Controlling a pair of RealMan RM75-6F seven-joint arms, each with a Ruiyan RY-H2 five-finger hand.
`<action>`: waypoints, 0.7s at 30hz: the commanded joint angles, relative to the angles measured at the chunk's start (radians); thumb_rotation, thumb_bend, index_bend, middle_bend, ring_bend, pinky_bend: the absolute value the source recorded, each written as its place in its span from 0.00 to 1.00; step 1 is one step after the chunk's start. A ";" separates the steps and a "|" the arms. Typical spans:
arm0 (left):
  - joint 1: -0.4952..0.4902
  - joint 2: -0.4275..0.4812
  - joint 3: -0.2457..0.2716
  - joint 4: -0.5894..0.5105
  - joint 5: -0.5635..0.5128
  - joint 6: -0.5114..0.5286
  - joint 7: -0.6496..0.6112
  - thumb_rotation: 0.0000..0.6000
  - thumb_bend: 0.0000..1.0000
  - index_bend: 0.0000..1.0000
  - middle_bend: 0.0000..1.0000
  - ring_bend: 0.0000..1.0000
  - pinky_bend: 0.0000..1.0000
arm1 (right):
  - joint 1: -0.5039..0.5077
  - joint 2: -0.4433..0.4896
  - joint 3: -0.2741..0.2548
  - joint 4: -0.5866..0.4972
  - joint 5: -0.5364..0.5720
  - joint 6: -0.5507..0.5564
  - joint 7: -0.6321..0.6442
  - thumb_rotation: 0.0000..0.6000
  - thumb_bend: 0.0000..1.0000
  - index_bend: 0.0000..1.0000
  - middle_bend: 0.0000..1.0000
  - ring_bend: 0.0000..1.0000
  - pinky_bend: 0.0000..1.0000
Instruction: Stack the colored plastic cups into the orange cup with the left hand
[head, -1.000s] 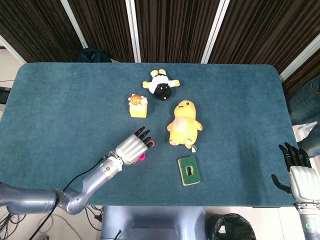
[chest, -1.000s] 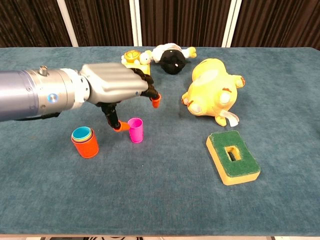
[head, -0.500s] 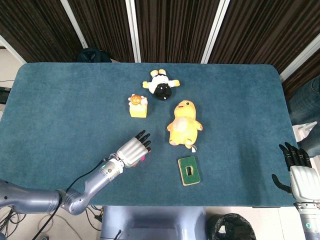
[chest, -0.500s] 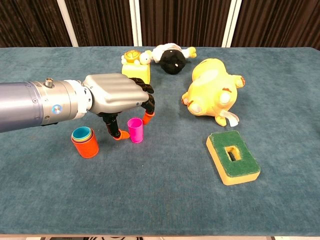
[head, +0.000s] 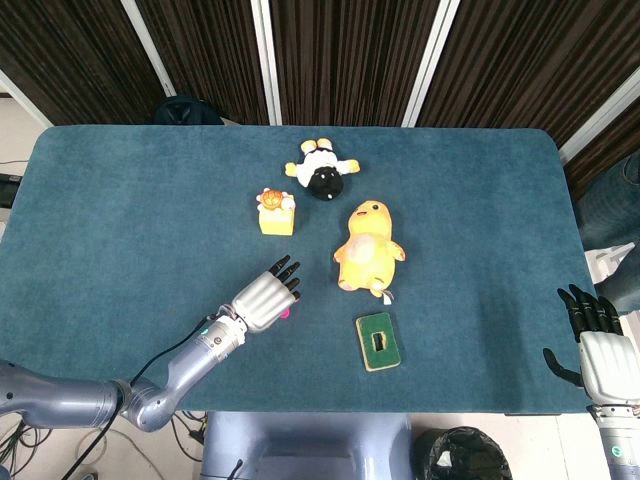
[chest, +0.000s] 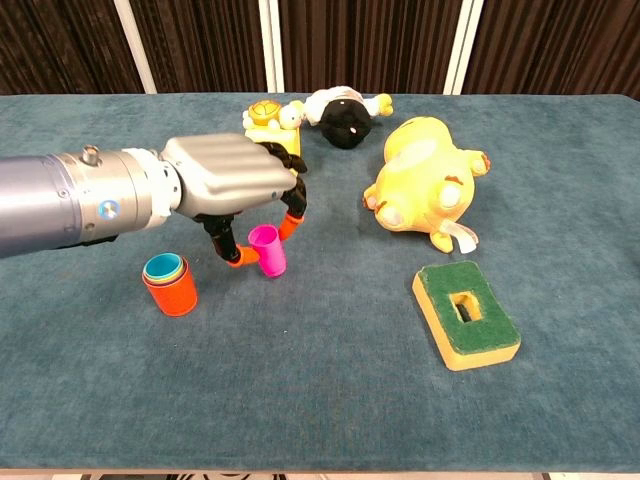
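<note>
Your left hand has its fingers closed around the magenta cup, pinching it between the thumb and the orange-tipped fingertips; the cup leans toward the hand, its base apparently at or just off the table, though you cannot tell which from these views. From the head camera the hand covers nearly all of the cup, leaving only a sliver of pink at the fingers. The orange cup stands upright just beside it, nearer the table's left edge, already carrying nested cups whose teal and yellow rims show at its mouth. You appear to be at the pickup step for the last loose cup, so the task looks mostly done. The next move, as judged from here, calls for you to lift the magenta cup free, carry it the short way toward the left edge, bring it upright above the stack and lower it in before letting go; the tilt could make it catch the rim or tip the stack. Your right hand rests off the table's right near corner, fingers apart and holding nothing. No brand, label or writing can be read on any cup or on the hands.
</note>
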 joint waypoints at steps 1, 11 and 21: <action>0.002 0.049 -0.009 -0.067 0.018 0.018 -0.005 1.00 0.32 0.49 0.25 0.00 0.02 | 0.000 -0.001 0.000 0.000 0.001 -0.002 0.000 1.00 0.37 0.06 0.04 0.07 0.04; 0.062 0.308 0.067 -0.355 0.063 0.114 0.057 1.00 0.32 0.48 0.25 0.00 0.02 | -0.002 0.003 -0.001 -0.005 -0.002 0.004 0.002 1.00 0.37 0.06 0.04 0.07 0.04; 0.153 0.444 0.146 -0.413 0.188 0.153 -0.041 1.00 0.32 0.48 0.25 0.00 0.02 | 0.000 0.001 -0.005 -0.010 -0.007 0.000 -0.012 1.00 0.37 0.06 0.04 0.07 0.04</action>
